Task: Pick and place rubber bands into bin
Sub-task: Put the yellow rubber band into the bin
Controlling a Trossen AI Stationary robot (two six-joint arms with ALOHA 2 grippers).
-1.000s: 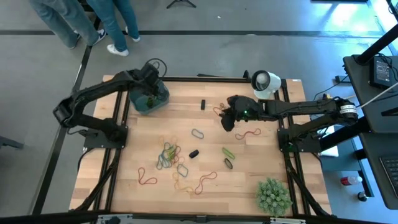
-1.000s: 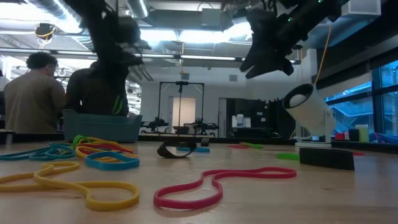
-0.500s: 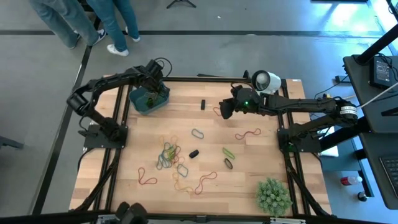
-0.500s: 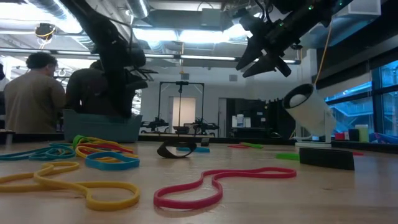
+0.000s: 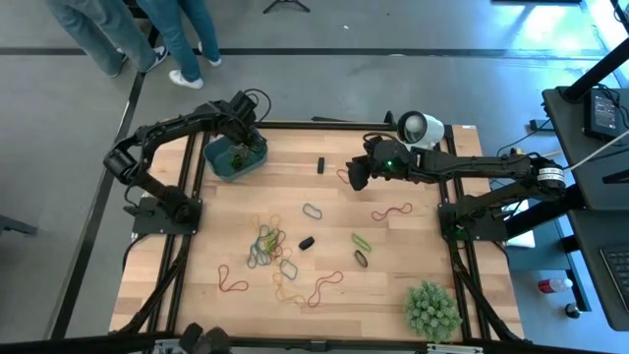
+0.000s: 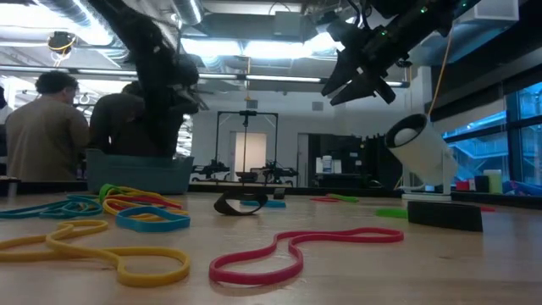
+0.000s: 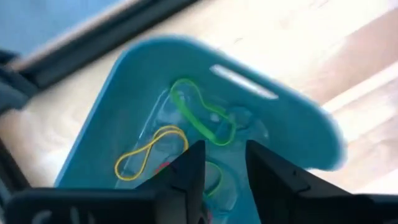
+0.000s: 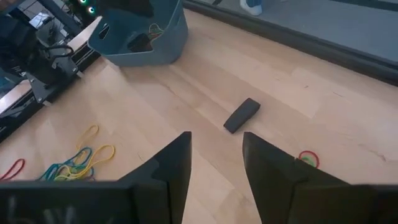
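Left end effector point(image 7: 221, 171) hangs parted, empty, over the bin point(image 7: 298, 124); right end effector point(image 8: 214, 165) likewise.

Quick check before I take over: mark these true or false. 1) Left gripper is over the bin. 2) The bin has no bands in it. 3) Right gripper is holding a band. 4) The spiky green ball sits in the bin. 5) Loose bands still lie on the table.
1) True: the left gripper hangs over the bin.
2) False: a green band and a yellow band lie inside.
3) False: the right gripper is open and empty, raised over the table.
4) False: the spiky green ball sits at the table's near right corner.
5) True: a cluster of bands remains mid-table.
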